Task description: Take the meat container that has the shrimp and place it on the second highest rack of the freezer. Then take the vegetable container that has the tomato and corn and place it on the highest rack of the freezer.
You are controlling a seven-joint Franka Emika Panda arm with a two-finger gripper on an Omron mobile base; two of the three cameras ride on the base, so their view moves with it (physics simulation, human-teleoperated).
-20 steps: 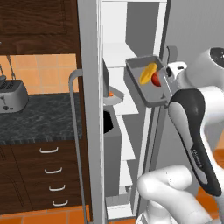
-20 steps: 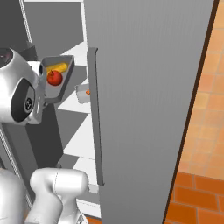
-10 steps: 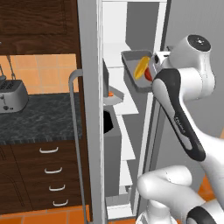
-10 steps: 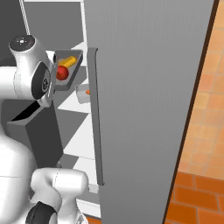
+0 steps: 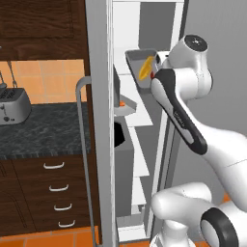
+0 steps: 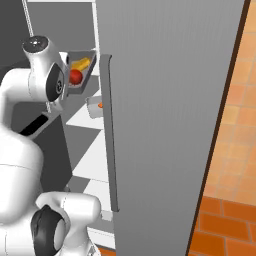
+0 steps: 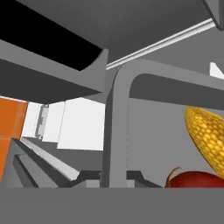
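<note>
The grey vegetable container (image 5: 137, 61) hangs tilted near the top of the open freezer (image 5: 144, 26). It holds the yellow corn (image 5: 146, 67) and the red tomato (image 6: 75, 76). My gripper (image 7: 113, 178) is shut on the container's rim (image 7: 116, 131), with the corn (image 7: 208, 133) and the tomato (image 7: 197, 179) just to its right. Below it, the meat container (image 6: 94, 106) with the orange shrimp (image 6: 100, 105) sits on a white rack (image 6: 82, 119). The same meat container (image 5: 126, 105) appears under the held tray from the left side.
The freezer's grey door (image 5: 99, 120) stands open on the left with its long handle (image 5: 81, 144). The fridge's other door (image 6: 165, 125) closes off the right. A toaster (image 5: 14, 108) sits on a dark counter above drawers (image 5: 53, 193). More white shelves (image 5: 137, 161) lie lower down.
My arm has carried the vegetable container upward and deeper into the freezer, toward the top shelves. The meat container has stayed on its rack.
</note>
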